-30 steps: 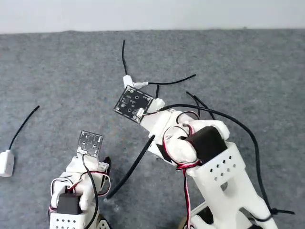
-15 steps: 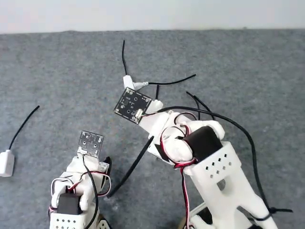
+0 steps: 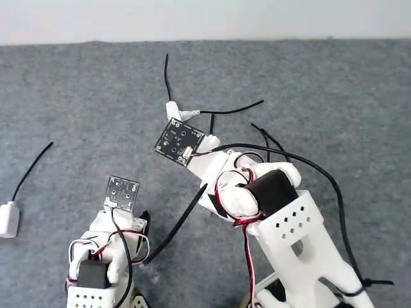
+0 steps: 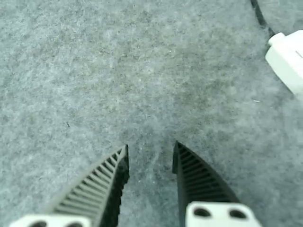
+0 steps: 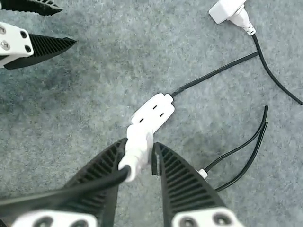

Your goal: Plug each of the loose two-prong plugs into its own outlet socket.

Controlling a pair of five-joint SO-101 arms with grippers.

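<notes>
Right gripper (image 5: 141, 144) is clamped on a white two-prong plug (image 5: 138, 135), fingers pinching its body from both sides, its cord trailing back between them. In the image the plug's nose overlaps the end of the white outlet socket (image 5: 152, 109), which lies flat on the grey carpet (image 5: 85, 94) with its black cord (image 5: 213, 73) running off the far end. Prongs are hidden, so I can't tell how deep they sit, if they are in at all. Judged step: seating plug 1 in this socket, roughly halfway through the task at best. To do it well: keep the plug's long axis in line with the socket body, push straight along that line, low to the carpet, no twist. The socket is loose and will likely slide or pivot if pushed off-axis; bracing its far end would help. Left gripper (image 4: 150, 147) hangs just above bare carpet, jaws apart, holding nothing. A loose white block (image 4: 288, 61) with a cord lies near it, plug or socket I can't tell. A second white connector (image 5: 228, 10) lies beyond the socket, well apart, whether mated is unclear.
</notes>
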